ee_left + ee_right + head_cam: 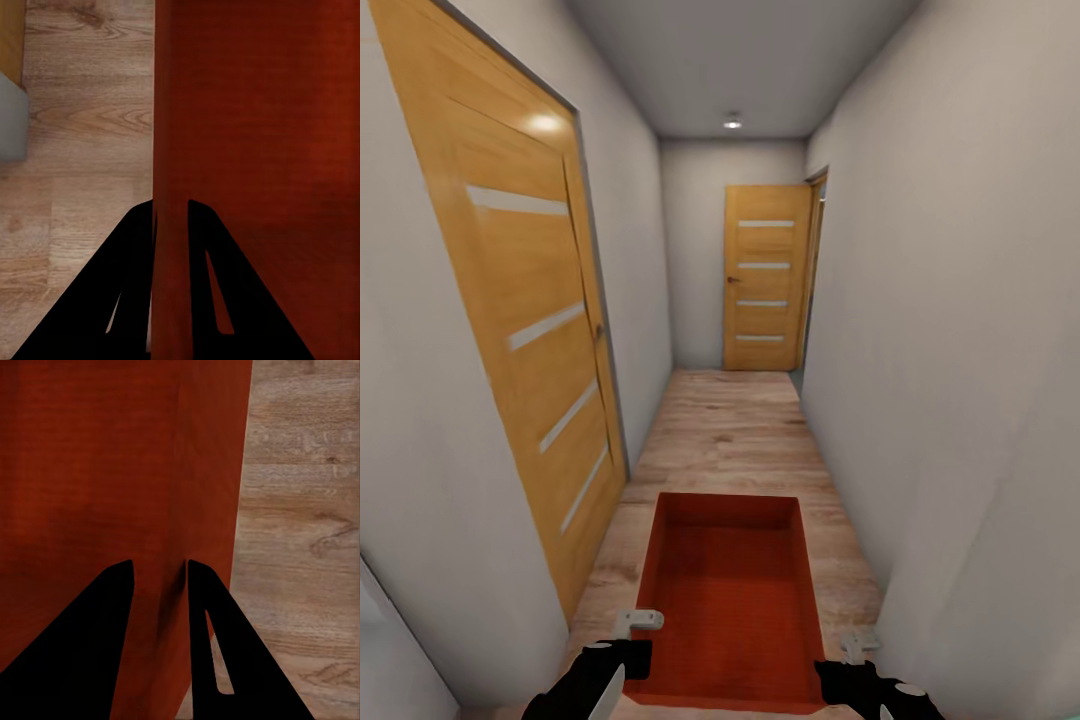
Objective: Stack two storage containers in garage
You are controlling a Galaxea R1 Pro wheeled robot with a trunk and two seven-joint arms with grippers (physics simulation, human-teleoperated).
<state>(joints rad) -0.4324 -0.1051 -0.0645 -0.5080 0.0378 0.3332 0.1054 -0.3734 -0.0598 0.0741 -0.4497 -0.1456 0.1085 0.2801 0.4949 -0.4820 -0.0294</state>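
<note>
Storage container (728, 600): one orange-red, lidless rectangular box, carried low in front of the robot over the wood plank floor (725, 430) of a narrow corridor, long axis pointing down the passage. Interior bare.

Left gripper (622, 650): black fingers (131, 285) clamped on the container's left wall near its near corner (one finger outside, one inside, wall pinched between).

Right gripper (852, 672): clamped likewise on the right wall near the near corner; one finger (214, 645) sits outside over the floor, the other inside.

Surroundings: pale grey walls; wood-panelled door (525, 330) along the left wall; second panelled door (765, 278) at the corridor's far end; ceiling light (732, 122) above it.
</note>
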